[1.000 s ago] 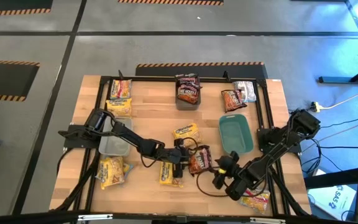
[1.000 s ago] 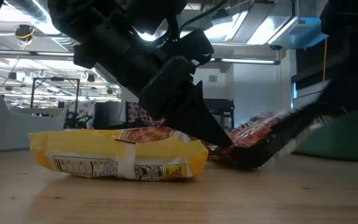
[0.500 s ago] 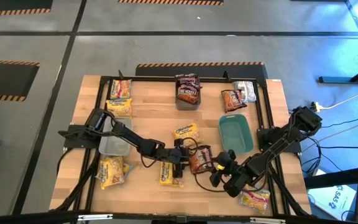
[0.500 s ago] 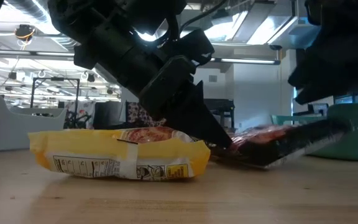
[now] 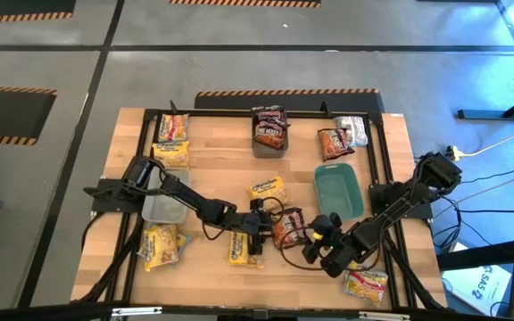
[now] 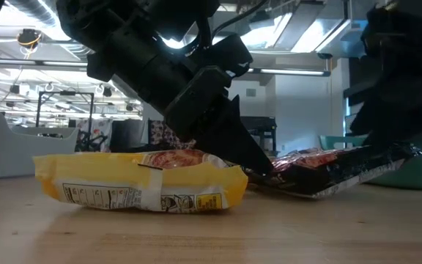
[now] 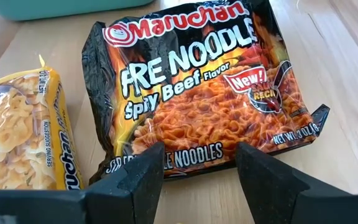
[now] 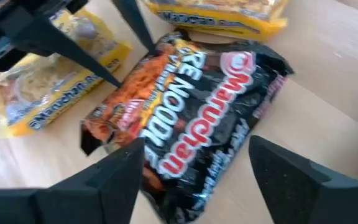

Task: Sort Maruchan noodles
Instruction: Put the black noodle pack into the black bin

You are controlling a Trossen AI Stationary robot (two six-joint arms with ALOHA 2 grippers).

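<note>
A dark red-orange Maruchan packet [image 5: 286, 228] lies on the wood near the table's middle, label up [image 7: 197, 93]. My left gripper [image 5: 261, 223] stands open at the packet's left end, slanting down. My right gripper [image 5: 313, 239] is open at the packet's right end, its fingers wide on either side of that end [image 8: 191, 99]. Yellow packets lie close by, one on the far side [image 5: 267, 188] and one on the near side [image 5: 244, 248]. My left gripper comes slanting down from the table's left, its open fingertips [image 7: 149, 163] over the packet's end edge [image 7: 191, 155]. In the low view one tip meets that end [image 6: 266, 172], which lies on the table. My right gripper has the packet's other end [image 6: 405, 152] between its open fingers, slightly raised; I cannot tell whether a finger touches it.
A dark green dish [image 5: 338, 191] stands just beyond my right gripper. A grey bin [image 5: 270, 132] with a dark packet stands at the far edge, a clear bin [image 5: 161, 203] at the left. More packets lie at the far left [image 5: 172, 152], far right [image 5: 335, 141], near left [image 5: 161, 245] and near right [image 5: 365, 285].
The dark packet's right end, tilted well up a second ago, has sunk nearly flat, while its left end by my left fingertips has stayed on the table. My right gripper has shifted a little toward the far edge.
</note>
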